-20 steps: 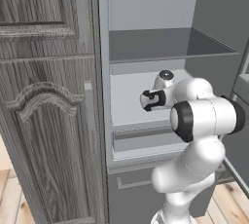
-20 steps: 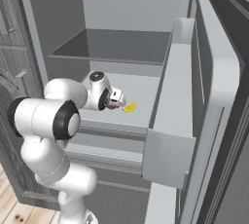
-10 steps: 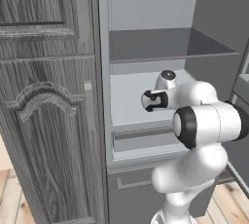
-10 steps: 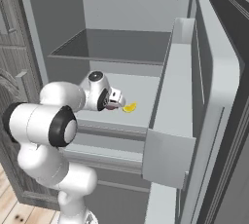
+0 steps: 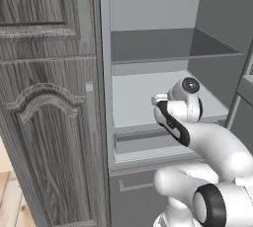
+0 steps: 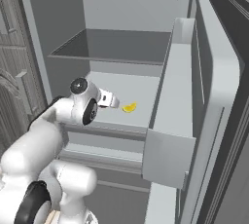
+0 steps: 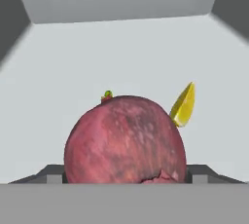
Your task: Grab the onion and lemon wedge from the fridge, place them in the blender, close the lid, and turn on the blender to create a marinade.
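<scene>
Both base views look into the open fridge (image 5: pixel 163 88) from either side; hand view presses close on the onion (image 7: pixel 125 140).

Onion (image 7: pixel 125 140) before lemon wedge (image 7: pixel 184 105) (both on fridge (image 6: pixel 141 91) shelf).

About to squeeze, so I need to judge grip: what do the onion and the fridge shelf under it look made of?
Onion: looks like firm produce with a matte, mottled maroon skin, torn at the bottom. Fridge shelf: smooth pale grey, probably plastic or painted metal, uniform with no texture.
</scene>
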